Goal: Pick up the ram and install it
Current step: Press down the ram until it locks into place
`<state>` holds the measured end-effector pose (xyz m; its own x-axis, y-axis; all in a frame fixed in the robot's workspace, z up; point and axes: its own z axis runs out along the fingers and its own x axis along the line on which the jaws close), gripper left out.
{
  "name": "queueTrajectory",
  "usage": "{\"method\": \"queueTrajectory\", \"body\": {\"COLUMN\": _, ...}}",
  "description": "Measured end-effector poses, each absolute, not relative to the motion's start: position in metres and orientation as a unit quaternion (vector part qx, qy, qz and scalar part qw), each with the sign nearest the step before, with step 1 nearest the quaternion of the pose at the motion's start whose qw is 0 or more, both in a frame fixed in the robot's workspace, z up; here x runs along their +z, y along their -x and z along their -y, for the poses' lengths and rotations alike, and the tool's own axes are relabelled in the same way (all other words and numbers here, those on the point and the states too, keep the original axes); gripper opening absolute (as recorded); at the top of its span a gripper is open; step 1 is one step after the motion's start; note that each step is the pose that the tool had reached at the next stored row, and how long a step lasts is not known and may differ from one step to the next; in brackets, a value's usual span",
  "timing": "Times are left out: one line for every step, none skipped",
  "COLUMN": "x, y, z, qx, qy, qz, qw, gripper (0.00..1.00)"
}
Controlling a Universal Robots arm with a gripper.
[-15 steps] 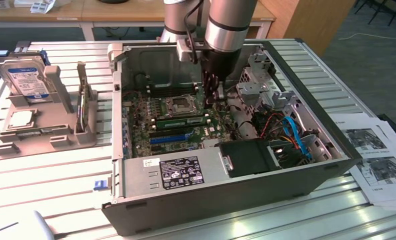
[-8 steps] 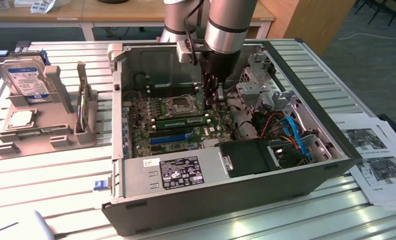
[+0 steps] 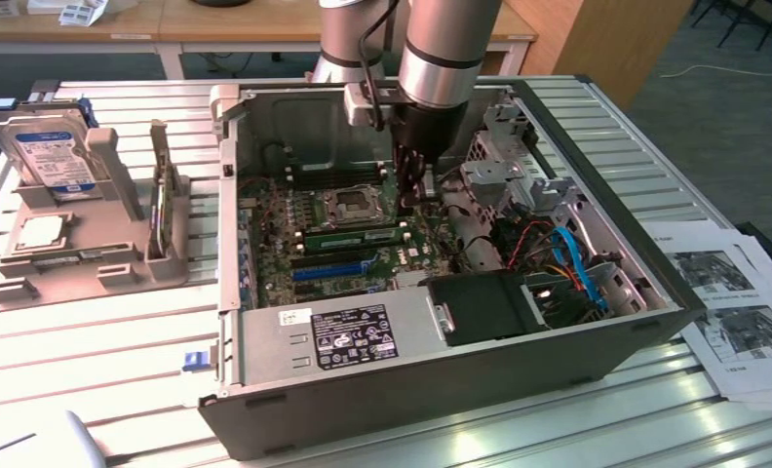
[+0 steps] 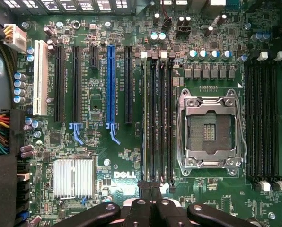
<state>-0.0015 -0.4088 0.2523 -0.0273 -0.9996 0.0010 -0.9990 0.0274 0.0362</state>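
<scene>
A: Where is the ram, the long thin green circuit-board stick [image 3: 359,237]?

B: Seated in 1 of the long black memory slots [image 4: 161,118] beside the square metal CPU socket [image 4: 209,130], on edge, inside the open grey metal computer case [image 3: 400,390].

A: And the black 2-finger gripper [image 4: 150,185]?

B: Closed tight with nothing between its fingers, hovering over the slots' end. I'd judge the stick placed; whether it is fully latched I cannot tell.
</scene>
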Motion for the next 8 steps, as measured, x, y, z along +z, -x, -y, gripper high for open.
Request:
{"method": "queueTrajectory", "body": {"x": 0.2516, "y": 0.0015, "z": 0.4088, "qx": -0.013, "qy": -0.697, "qz": 0.717, "qw": 0.013, "gripper": 0.10}}
{"method": "queueTrajectory", "body": {"x": 0.2510, "y": 0.0015, "z": 0.4088, "qx": -0.012, "qy": -0.697, "qz": 0.717, "qw": 0.013, "gripper": 0.10}}
{"method": "queueTrajectory", "body": {"x": 0.2503, "y": 0.0015, "z": 0.4088, "qx": -0.012, "qy": -0.697, "qz": 0.717, "qw": 0.013, "gripper": 0.10}}
{"method": "queueTrajectory", "body": {"x": 0.2497, "y": 0.0015, "z": 0.4088, "qx": -0.012, "qy": -0.697, "qz": 0.717, "qw": 0.013, "gripper": 0.10}}
{"method": "queueTrajectory", "body": {"x": 0.2491, "y": 0.0015, "z": 0.4088, "qx": -0.012, "qy": -0.696, "qz": 0.717, "qw": 0.013, "gripper": 0.10}}
{"method": "queueTrajectory", "body": {"x": 0.2484, "y": 0.0015, "z": 0.4087, "qx": -0.012, "qy": -0.696, "qz": 0.718, "qw": 0.013, "gripper": 0.10}}
{"method": "queueTrajectory", "body": {"x": 0.2478, "y": 0.0015, "z": 0.4088, "qx": -0.012, "qy": -0.696, "qz": 0.718, "qw": 0.013, "gripper": 0.10}}
{"method": "queueTrajectory", "body": {"x": 0.2473, "y": 0.0015, "z": 0.4088, "qx": -0.012, "qy": -0.696, "qz": 0.718, "qw": 0.013, "gripper": 0.10}}
